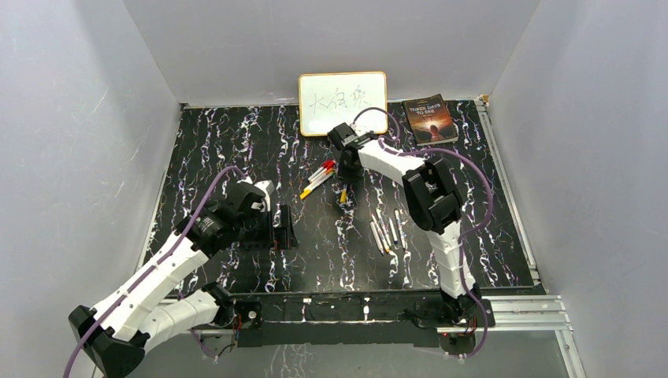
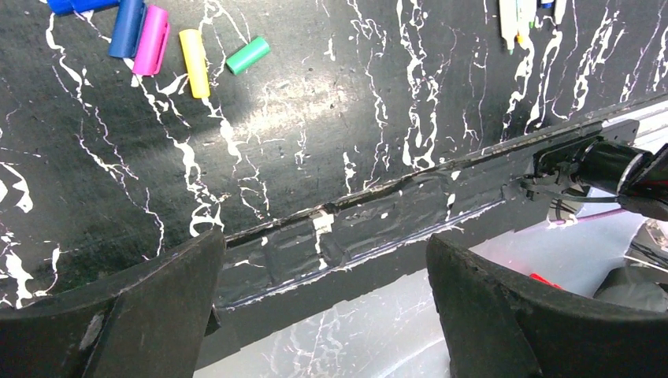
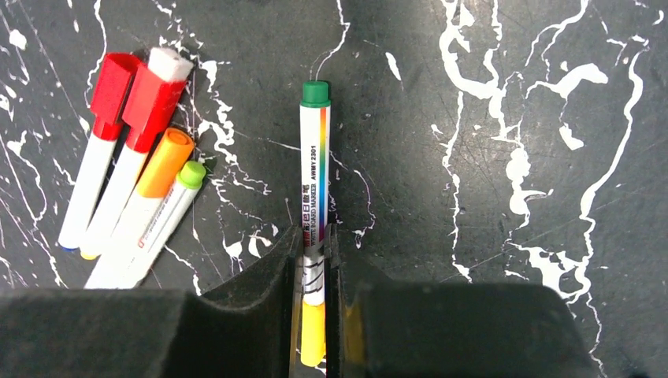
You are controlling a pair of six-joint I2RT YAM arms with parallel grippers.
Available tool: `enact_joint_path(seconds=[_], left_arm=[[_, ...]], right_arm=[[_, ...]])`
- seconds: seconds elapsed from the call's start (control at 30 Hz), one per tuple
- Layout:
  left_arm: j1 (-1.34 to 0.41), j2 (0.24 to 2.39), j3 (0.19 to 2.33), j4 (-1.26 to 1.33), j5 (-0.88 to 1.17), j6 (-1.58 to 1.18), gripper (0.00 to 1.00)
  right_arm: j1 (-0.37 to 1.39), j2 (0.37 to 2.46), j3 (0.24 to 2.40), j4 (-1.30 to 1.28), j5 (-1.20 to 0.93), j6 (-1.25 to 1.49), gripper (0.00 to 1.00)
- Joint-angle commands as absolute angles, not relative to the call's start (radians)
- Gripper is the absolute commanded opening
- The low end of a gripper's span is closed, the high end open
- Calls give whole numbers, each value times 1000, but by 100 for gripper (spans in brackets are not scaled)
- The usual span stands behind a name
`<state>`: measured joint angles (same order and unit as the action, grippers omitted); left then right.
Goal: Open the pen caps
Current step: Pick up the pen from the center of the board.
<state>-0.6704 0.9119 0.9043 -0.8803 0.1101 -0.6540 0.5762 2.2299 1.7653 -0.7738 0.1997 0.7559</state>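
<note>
My right gripper (image 3: pixel 313 260) is shut on a white-barrelled pen (image 3: pixel 315 157) with a green end plug. Its yellow cap (image 3: pixel 313 331) sits between the fingers. In the top view this gripper (image 1: pixel 346 175) is at mid-table. Four capped pens lie just to its left: two red caps (image 3: pixel 110 87), one orange (image 3: pixel 165 161), one light green (image 3: pixel 189 177). My left gripper (image 2: pixel 323 315) is open and empty near the table's front edge, and it also shows in the top view (image 1: pixel 282 230). Loose blue, pink (image 2: pixel 151 39), yellow (image 2: pixel 194 63) and green caps lie on the table. Several uncapped pens (image 1: pixel 386 230) lie right of centre.
A small whiteboard (image 1: pixel 343 102) and a book (image 1: pixel 429 120) stand at the back edge. The taped front edge of the table (image 2: pixel 354 228) runs under my left gripper. Grey walls close in both sides.
</note>
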Motion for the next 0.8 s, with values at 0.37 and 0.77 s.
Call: enact_joint_path(seconds=[0.37, 0.77], left_arm=[[-666, 1027, 983, -879, 219, -758, 98], [-667, 1027, 999, -832, 238, -831, 98]], right_arm=[[621, 2042, 1368, -648, 80, 557, 0], [640, 1879, 1317, -587, -26, 505, 0]])
